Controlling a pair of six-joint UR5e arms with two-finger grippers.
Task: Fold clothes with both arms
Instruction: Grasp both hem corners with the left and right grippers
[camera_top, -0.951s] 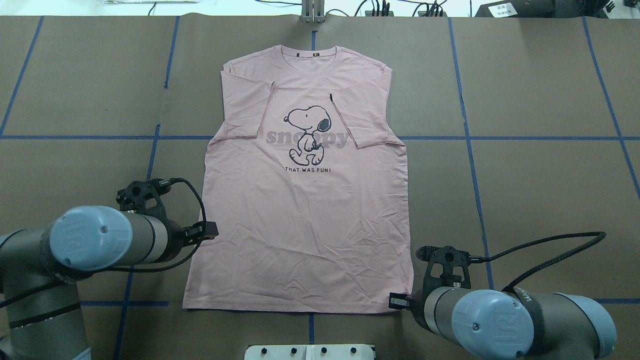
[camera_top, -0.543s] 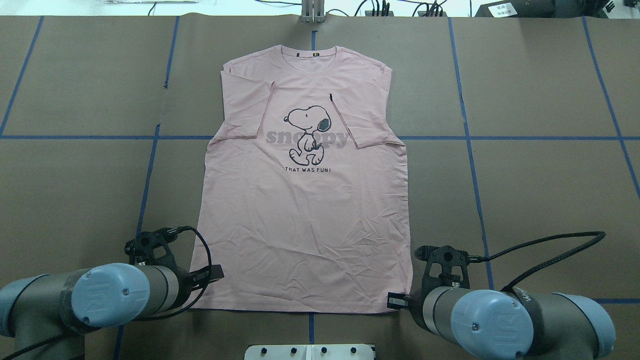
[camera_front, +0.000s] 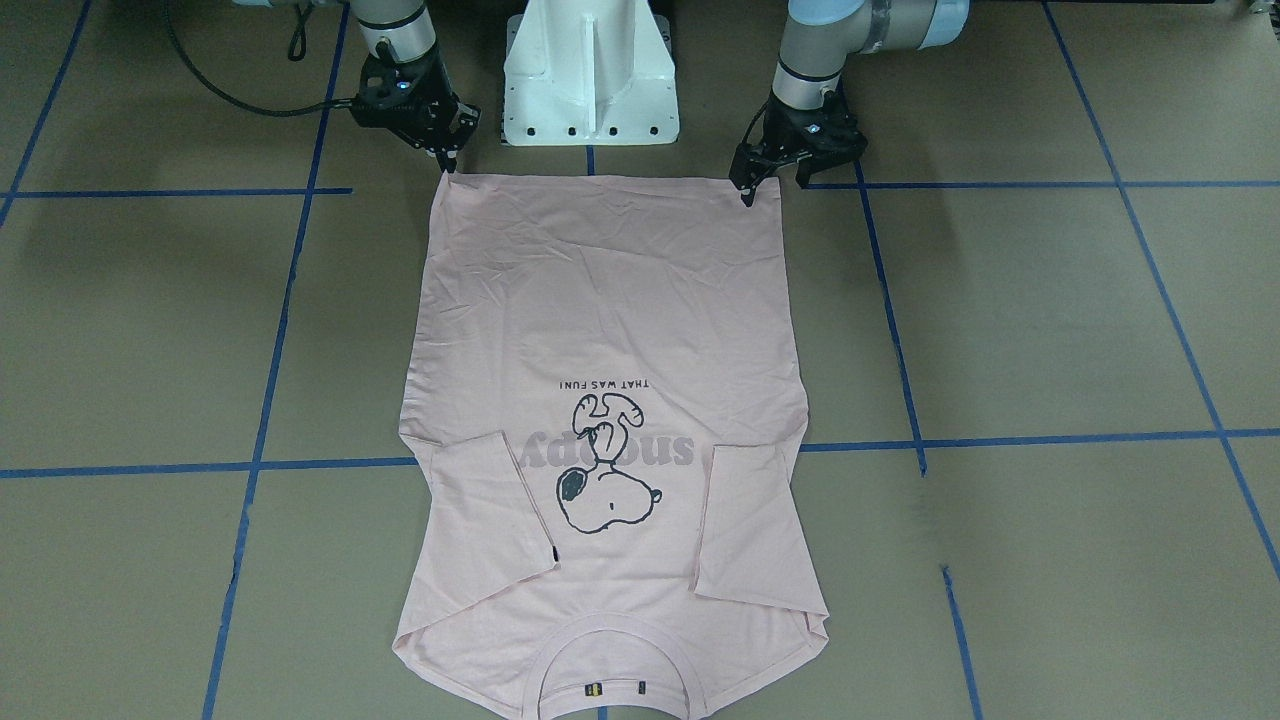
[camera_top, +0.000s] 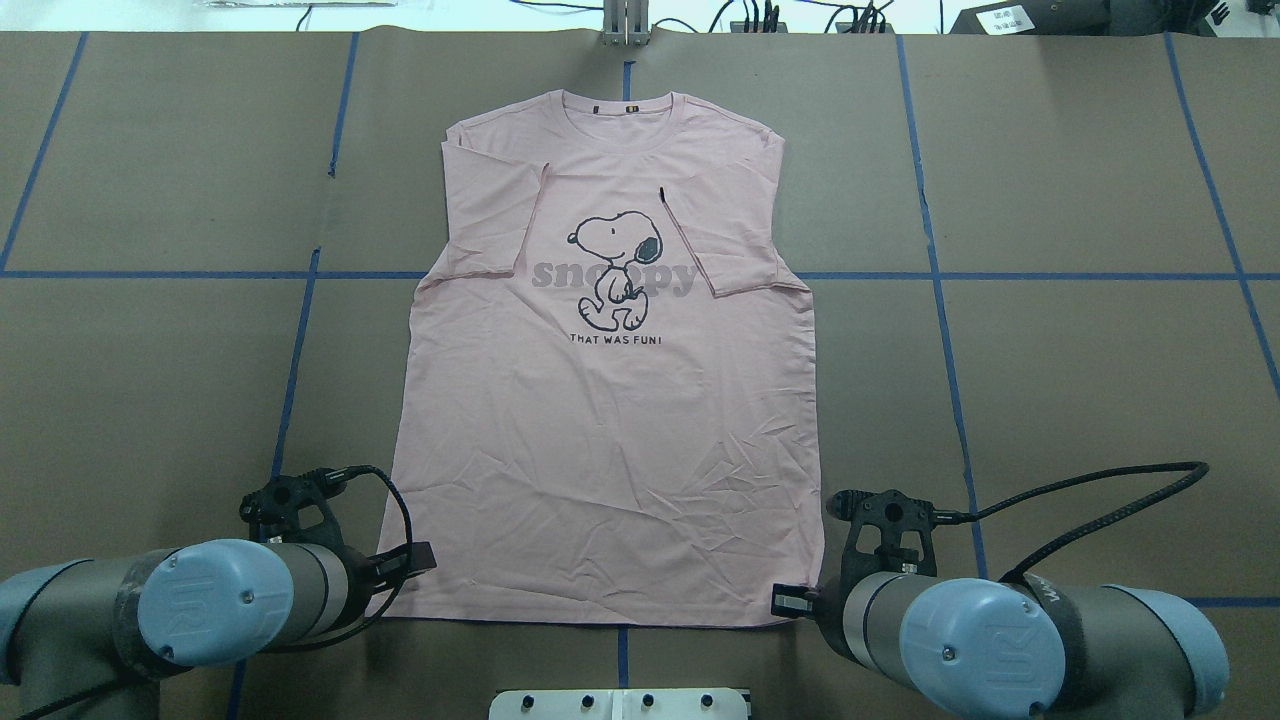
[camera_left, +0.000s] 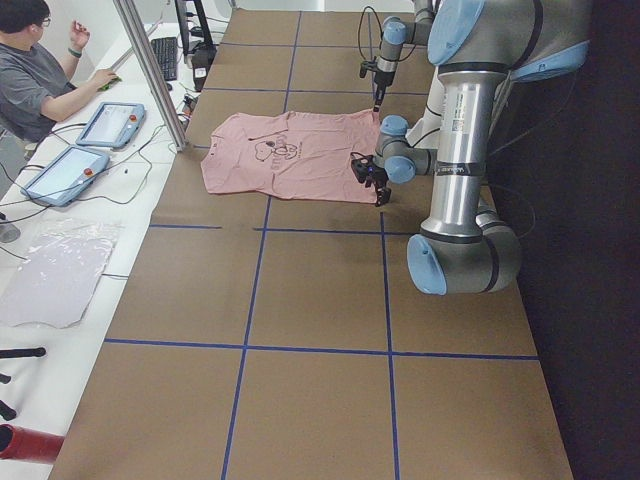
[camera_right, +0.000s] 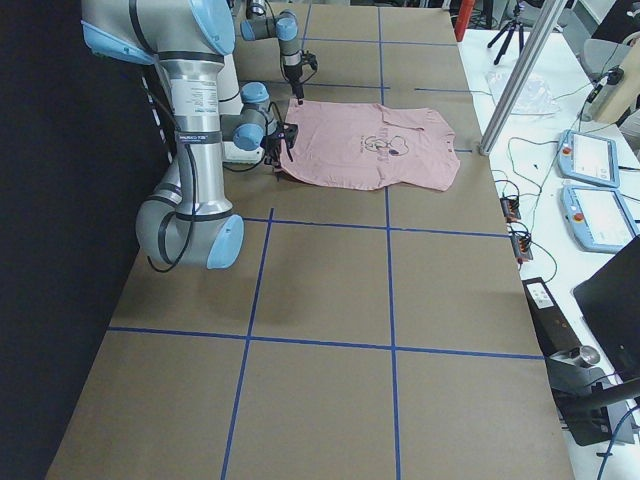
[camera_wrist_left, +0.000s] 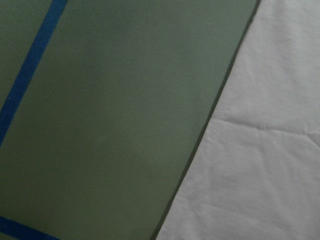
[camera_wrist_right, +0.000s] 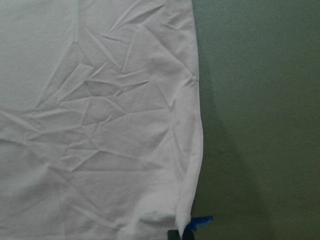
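Both arms are down low at the near end of the T-shirt (camera_top: 610, 450), one at each hem corner. The left gripper (camera_front: 748, 192) sits with a fingertip right at the shirt's left hem corner, the pink edge running just inboard of it. The left wrist view shows only that side seam crossing bare brown table (camera_top: 1100, 350), but its fingers are spread, not pinching. Over on the other side, the right gripper (camera_front: 446, 160) is at the opposite corner, its tip touching the hem. The cloth there is creased and curls up slightly in the right wrist view, and the fingers are closed on it.

From the two grippers the shirt stretches flat away across the table, front side up, collar at the far end, both sleeves folded in over the chest beside the Snoopy print (camera_top: 612, 270). The white pedestal (camera_front: 590, 80) stands between and behind the two grippers, just short of the hem.
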